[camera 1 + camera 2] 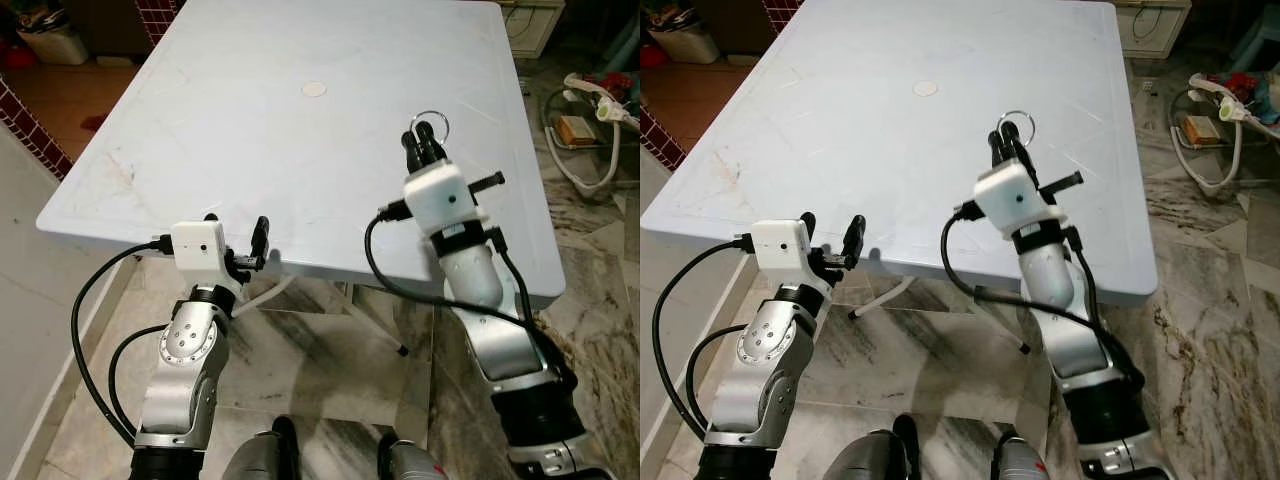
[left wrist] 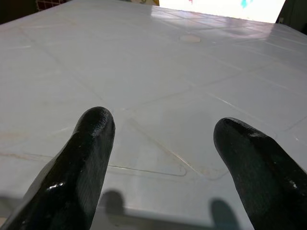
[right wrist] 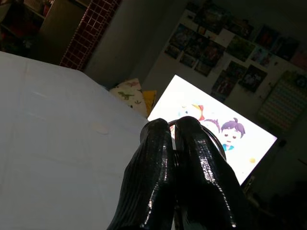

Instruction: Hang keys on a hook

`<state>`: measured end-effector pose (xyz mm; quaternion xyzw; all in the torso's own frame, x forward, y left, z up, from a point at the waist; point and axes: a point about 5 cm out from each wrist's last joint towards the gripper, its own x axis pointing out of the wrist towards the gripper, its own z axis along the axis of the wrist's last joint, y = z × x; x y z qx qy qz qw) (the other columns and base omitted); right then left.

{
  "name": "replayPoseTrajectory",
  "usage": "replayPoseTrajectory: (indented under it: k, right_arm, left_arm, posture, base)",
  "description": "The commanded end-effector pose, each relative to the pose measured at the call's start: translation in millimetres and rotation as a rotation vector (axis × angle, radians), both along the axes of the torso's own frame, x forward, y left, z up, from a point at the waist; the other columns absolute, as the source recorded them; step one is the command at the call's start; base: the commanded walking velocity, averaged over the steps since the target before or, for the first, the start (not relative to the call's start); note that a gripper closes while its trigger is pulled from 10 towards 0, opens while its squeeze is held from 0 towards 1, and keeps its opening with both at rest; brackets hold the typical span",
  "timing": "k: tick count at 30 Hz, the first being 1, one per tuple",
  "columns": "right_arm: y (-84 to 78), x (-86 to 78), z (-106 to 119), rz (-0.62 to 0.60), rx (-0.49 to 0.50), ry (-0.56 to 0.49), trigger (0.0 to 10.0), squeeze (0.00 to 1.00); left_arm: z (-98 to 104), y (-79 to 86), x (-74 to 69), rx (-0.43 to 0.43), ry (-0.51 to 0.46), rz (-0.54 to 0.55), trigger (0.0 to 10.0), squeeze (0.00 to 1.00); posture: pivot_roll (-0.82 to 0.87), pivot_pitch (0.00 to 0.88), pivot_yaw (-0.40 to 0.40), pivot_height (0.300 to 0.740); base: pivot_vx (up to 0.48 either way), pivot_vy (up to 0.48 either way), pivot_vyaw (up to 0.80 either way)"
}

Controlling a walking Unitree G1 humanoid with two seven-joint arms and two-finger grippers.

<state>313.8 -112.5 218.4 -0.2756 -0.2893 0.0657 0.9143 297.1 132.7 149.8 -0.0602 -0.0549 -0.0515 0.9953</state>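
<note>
Right tool [image 1: 424,137] pinches the key ring [image 1: 431,121] above the worktop [image 1: 250,130]; left tool [image 1: 235,243] gapes idle. Thin ring could slip loose.

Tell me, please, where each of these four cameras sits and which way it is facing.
Left eye view: on the head, looking down over the table; both silver arms show, the right gripper pinching a key ring.
Right eye view: the other eye of the same camera, same scene slightly shifted.
Left wrist view: on the left wrist, looking along the open left gripper across the tabletop.
Right wrist view: on the right wrist, looking along the shut fingers, angled upward toward a bright screen.
Shared: all four see the table and its round plug.
</note>
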Motion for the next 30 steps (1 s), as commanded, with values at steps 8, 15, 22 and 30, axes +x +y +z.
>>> replayPoseTrajectory:
  k: [8, 15, 22, 30]
  right_arm:
    - [-0.9, -14.2, -4, -0.022, 0.144, 0.005, 10.0, 0.00]
    - [-3.9, -22.2, 3, -0.040, 0.133, -0.037, 10.0, 0.00]
    - [-16.9, -25.3, 1, -0.072, 0.104, -0.021, 10.0, 0.00]
    - [-17.4, -24.5, -2, -0.072, 0.101, 0.004, 10.0, 0.00]
  left_arm:
    - [-9, 10.6, -6.5, 0.049, 0.013, 0.057, 10.0, 0.00]
    - [-1, 27.9, -14.1, 0.072, -0.031, 0.188, 10.0, 0.00]
    - [1, 46.1, -21.0, 0.107, -0.043, 0.251, 10.0, 0.00]
    - [2, 42.2, -20.0, 0.107, -0.045, 0.246, 10.0, 0.00]
  posture:
    - [-0.05, 0.188, 0.053, 0.740]
    - [-0.05, 0.178, 0.052, 0.740]
    - [-0.04, 0.159, 0.045, 0.740]
    - [-0.04, 0.157, 0.051, 0.740]
  base:
    - [0.000, 0.000, 0.00]
    - [0.000, 0.000, 0.00]
    - [0.000, 0.000, 0.00]
    - [0.000, 0.000, 0.07]
